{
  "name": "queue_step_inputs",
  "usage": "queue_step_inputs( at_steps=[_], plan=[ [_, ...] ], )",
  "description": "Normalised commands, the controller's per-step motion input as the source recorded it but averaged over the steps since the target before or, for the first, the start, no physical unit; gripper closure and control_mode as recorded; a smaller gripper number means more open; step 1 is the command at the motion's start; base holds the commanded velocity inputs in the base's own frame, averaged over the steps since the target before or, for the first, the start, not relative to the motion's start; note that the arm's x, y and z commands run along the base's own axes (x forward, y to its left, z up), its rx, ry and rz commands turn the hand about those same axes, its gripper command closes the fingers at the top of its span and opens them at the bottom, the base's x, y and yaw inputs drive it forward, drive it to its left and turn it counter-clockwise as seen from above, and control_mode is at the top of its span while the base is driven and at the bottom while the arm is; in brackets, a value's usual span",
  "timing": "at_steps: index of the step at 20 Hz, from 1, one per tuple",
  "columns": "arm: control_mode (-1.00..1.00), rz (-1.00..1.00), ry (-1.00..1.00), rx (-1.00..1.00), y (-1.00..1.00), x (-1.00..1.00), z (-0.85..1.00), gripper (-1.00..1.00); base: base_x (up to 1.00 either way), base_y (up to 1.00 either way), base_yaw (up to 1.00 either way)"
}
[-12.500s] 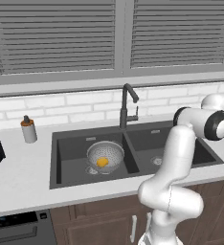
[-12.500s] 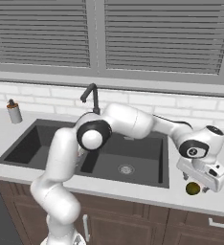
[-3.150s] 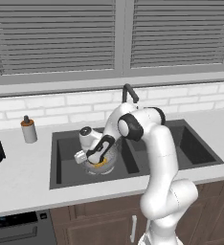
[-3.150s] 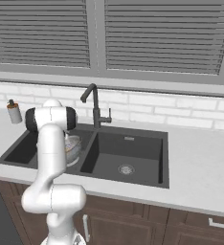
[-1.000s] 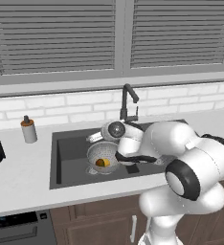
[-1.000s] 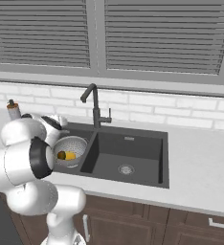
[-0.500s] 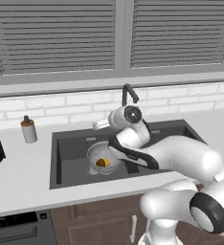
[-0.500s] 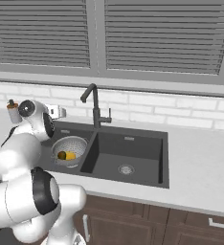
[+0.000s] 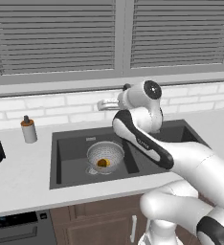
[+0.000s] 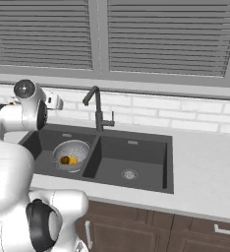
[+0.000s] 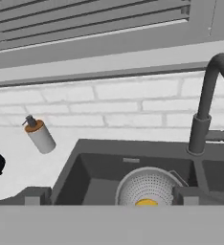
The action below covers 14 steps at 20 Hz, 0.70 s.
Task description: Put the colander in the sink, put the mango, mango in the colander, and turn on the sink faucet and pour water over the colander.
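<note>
The gripper (image 9: 104, 105) has risen out of the left basin and hangs released, empty, mid-frame near the sink faucet (image 10: 95, 109). The colander (image 9: 106, 155) sits in the sink (image 9: 71, 143), a yellow mango (image 9: 103, 163) inside; no water runs, so the faucet lever looks next.

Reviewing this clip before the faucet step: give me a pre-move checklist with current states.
1. Colander sits in the left basin of the sink: ok.
2. Yellow mango in colander: ok.
3. Second, darker mango in colander: cannot tell; just a dark spot beside the yellow one.
4. Gripper open and holding nothing: ok.
5. Faucet spout over the colander: not ok; its tip ends short of the colander.
6. Water running: not ok; no stream visible.
</note>
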Motion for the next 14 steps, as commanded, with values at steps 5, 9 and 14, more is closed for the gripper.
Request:
queue_step_inputs(
  at_steps=[5, 9, 14],
  plan=[
    [-1.00, -0.21, 0.18, 0.16, -0.26, -0.35, 0.23, -1.00, 0.00, 0.00, 0.00],
    [-1.00, -0.23, 0.27, 0.14, -0.57, -0.07, 0.07, -1.00, 0.00, 0.00, 0.00],
    [-1.00, -0.09, 0.18, 0.20, -0.83, 0.00, 0.14, -1.00, 0.00, 0.00, 0.00]
  ],
)
